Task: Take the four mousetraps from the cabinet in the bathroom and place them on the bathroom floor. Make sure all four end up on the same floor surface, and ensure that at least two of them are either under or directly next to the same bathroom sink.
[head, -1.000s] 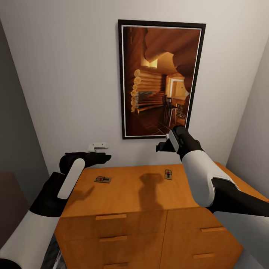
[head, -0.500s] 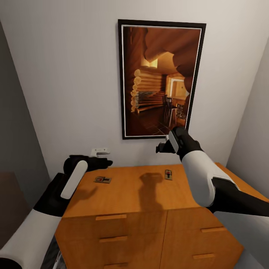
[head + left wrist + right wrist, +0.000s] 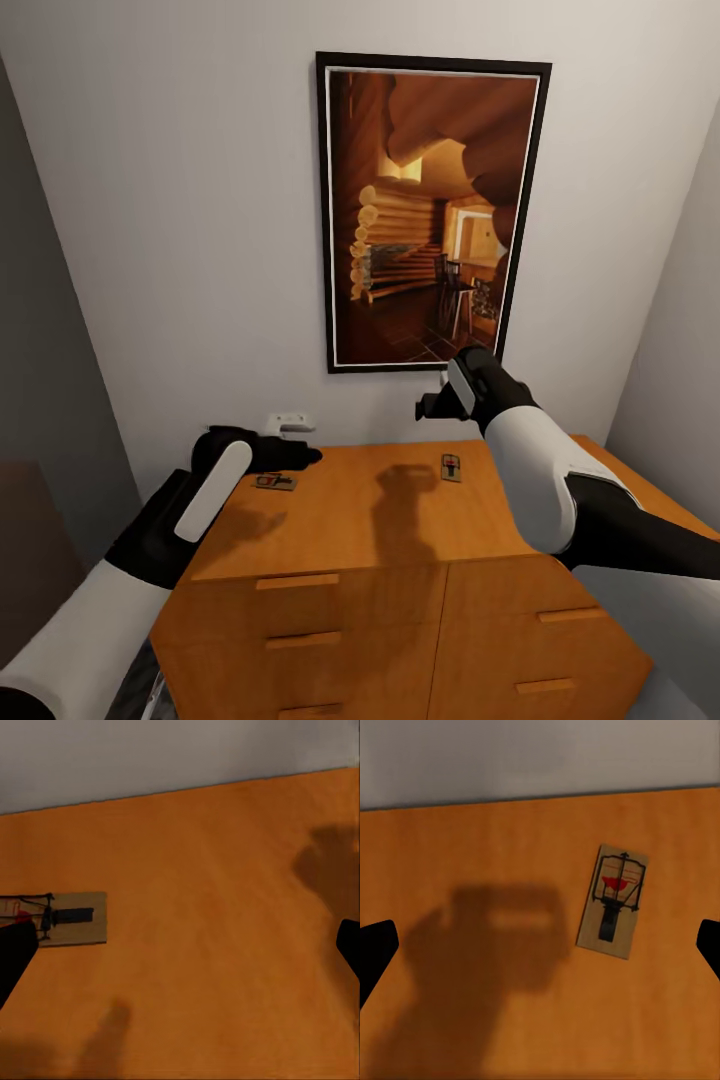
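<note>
My left hand point(image 3: 298, 457) hangs just above the far-left part of the worktop with its dark fingers point(image 3: 15, 952) spread wide apart, and in the left wrist view one fingertip overlaps the end of a small flat tan wooden mousetrap with dark wire parts point(image 3: 64, 919); the other fingertip sits far across bare wood, so the trap is off to one side of my grasp, not centred. To do this pickup well I judge I should slide the hand sideways until the board lies midway between the fingers, then lower straight down and close across its narrow width, since so thin a piece could slip or tip if caught by a corner. My right hand point(image 3: 428, 404), fingers likewise apart, hovers higher over a second tan wooden mousetrap point(image 3: 613, 901) lying near the wall. Both traps rest on the top of the low orange-brown wooden cabinet point(image 3: 400, 590), beneath a dark-framed picture of a log interior point(image 3: 432, 210).
</note>
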Tool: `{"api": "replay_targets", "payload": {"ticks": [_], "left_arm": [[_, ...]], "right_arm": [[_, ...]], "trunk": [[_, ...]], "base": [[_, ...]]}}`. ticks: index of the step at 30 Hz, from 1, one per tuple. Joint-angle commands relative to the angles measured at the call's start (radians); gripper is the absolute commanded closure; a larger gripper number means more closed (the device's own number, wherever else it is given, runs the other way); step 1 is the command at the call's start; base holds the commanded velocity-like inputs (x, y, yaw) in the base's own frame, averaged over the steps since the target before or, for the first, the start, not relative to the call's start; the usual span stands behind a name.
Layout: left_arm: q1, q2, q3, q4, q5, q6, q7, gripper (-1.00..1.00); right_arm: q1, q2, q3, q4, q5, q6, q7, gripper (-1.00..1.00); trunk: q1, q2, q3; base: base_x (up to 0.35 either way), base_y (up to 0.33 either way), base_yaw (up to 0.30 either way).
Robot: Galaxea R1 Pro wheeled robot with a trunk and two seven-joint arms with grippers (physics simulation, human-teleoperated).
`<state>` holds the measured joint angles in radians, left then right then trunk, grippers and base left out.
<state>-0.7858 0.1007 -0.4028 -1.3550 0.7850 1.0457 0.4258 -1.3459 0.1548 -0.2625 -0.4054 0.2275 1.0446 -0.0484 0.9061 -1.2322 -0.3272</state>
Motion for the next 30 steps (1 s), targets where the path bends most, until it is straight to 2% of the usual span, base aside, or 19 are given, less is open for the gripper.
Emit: {"api": "replay_targets", "payload": {"ticks": [1,2,6,9,13,21,30], "left_arm": [[-0.001,0.002,-0.014,-0.001,0.028,0.001,0.011,-1.00],[-0.001,0.002,-0.014,-0.001,0.028,0.001,0.011,-1.00],[-0.001,0.009,-0.043,-0.005,0.111,0.001,0.011,-1.00],[-0.001,0.019,-0.052,-0.011,0.161,0.001,0.012,-1.00],[-0.001,0.025,-0.058,-0.018,0.188,0.001,0.012,-1.00],[-0.001,0.033,-0.063,-0.025,0.209,0.001,0.014,-1.00],[-0.001,0.036,-0.063,-0.037,0.210,0.001,0.016,-1.00]], "right_arm": [[-0.001,0.002,-0.008,0.000,0.001,0.003,-0.005,-1.00],[-0.001,0.002,-0.008,0.000,0.001,0.003,-0.005,-1.00],[-0.001,0.002,-0.007,0.002,0.001,0.003,-0.005,-1.00],[-0.001,0.002,-0.007,0.003,0.001,0.003,-0.005,-1.00],[-0.001,0.002,-0.007,0.004,0.001,0.003,-0.005,-1.00],[-0.001,-0.001,-0.011,0.005,0.000,0.003,-0.005,-1.00],[-0.001,-0.025,-0.023,0.005,-0.002,0.003,-0.007,-1.00]], "trunk": [[0.000,-0.001,-0.001],[0.000,-0.001,-0.001],[0.000,-0.001,-0.001],[0.000,-0.001,-0.001],[0.000,-0.001,-0.001],[0.000,-0.001,-0.001],[0.000,-0.001,-0.001]], "base": [[0.000,0.000,0.000],[0.000,0.000,0.000],[0.000,0.000,0.000],[0.000,0.000,0.000],[0.000,0.000,0.000],[0.000,0.000,0.000],[0.000,0.000,0.000]]}}
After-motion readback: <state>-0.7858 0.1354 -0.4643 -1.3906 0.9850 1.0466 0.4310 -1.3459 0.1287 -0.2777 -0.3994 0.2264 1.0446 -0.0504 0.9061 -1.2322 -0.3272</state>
